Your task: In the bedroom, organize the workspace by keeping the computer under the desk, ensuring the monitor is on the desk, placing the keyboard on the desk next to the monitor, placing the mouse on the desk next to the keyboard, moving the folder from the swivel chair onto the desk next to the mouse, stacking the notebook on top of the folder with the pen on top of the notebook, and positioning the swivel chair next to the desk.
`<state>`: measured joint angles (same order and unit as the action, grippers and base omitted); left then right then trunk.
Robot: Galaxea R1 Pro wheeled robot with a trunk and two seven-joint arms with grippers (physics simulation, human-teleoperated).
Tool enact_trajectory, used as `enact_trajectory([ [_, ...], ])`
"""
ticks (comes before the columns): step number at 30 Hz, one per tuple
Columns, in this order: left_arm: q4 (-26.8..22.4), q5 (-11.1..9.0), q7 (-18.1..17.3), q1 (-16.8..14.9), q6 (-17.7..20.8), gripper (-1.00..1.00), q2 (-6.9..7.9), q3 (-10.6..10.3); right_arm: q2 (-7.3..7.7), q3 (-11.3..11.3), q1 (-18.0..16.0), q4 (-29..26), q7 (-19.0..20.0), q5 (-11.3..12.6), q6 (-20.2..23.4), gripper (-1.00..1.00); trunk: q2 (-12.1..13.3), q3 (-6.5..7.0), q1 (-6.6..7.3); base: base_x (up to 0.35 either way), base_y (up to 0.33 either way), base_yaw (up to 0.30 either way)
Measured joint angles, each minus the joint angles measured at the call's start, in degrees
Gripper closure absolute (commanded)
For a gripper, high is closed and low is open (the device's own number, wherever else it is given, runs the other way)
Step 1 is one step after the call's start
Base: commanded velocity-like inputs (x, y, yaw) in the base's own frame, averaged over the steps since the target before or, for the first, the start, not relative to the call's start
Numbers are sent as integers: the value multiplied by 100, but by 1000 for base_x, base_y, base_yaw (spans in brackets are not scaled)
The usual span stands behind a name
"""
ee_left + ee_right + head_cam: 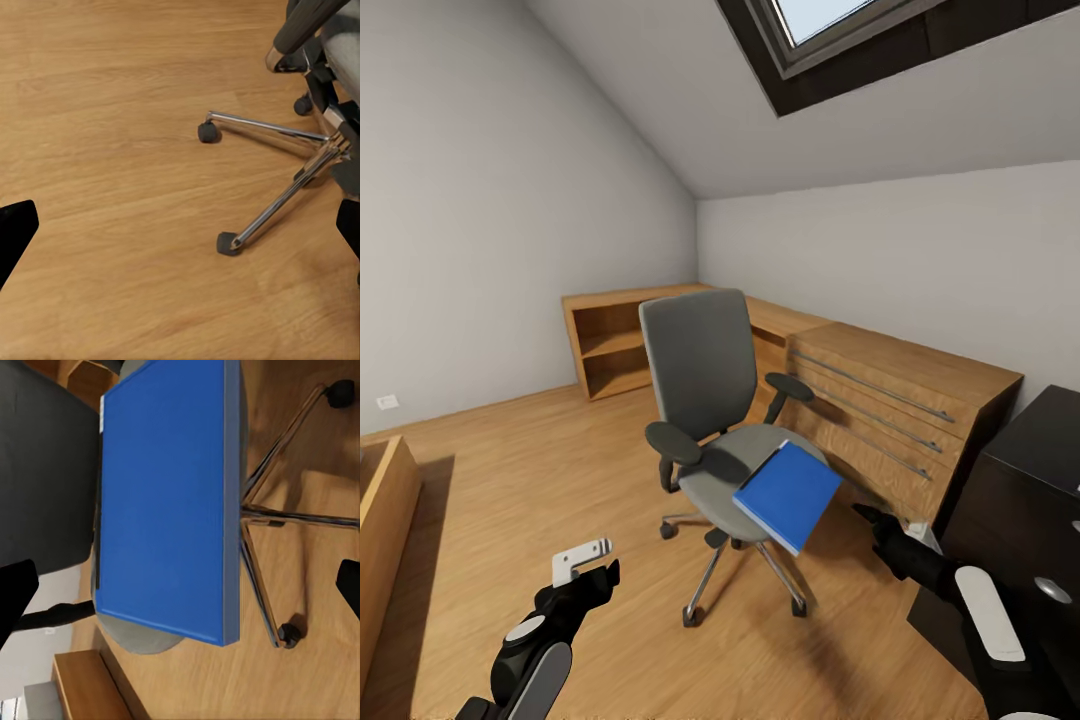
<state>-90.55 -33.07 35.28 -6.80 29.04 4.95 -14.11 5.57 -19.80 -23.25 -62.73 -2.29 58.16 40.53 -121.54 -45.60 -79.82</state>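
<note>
While folder (788, 494) lies on swivel chair (705, 400) seat, both pincers spread, R (872, 520) nr folder.

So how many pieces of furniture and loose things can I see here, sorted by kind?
Chairs: 1, the grey swivel chair
Folders: 1, the blue folder on its seat
Wooden shelf units: 1, the low one along the walls
Black desks: 1, at the right edge
Other wooden furniture: 1, at the left edge
Total: 5

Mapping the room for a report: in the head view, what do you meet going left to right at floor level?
wooden furniture → left gripper → swivel chair → folder → right gripper → desk
</note>
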Motion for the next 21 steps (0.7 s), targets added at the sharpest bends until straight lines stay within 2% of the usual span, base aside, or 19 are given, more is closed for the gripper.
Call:
enact_trajectory([
  [6,0,0,6,-2,0,-100,0,7,-14,58,0,183,-20,-19,-43,-100,-241,-108,-132,0,0,0],
  [7,0,0,6,-1,0,-100,0,8,-17,89,0,302,-19,-26,-117,-100,-281,-126,-154,0,0,0],
  [8,1,0,8,0,0,-100,0,9,-19,147,0,452,-14,-28,-507,-100,-321,-144,-176,0,0,0],
  [9,1,0,8,0,0,-100,0,9,-21,208,0,481,-12,-23,-637,-100,-361,-162,-198,0,0,0],
  [10,1,0,9,0,0,-100,0,9,-25,246,0,493,-10,-22,-686,-100,-401,-180,-220,0,0,0],
  [11,2,0,9,0,0,-100,0,9,-38,386,0,568,0,-18,-804,-100,-441,-198,-242,0,0,0],
  [14,1,0,9,0,0,-100,0,9,-44,471,0,695,36,-8,-870,-100,-562,-251,-308,0,0,0],
  [19,1,0,8,0,0,-100,0,9,-40,504,0,767,278,27,-894,-100,-762,-341,-417,0,0,0],
  [21,1,0,7,0,0,-100,-1,8,-34,508,0,786,577,41,-896,-100,-842,-377,-461,0,0,0],
])
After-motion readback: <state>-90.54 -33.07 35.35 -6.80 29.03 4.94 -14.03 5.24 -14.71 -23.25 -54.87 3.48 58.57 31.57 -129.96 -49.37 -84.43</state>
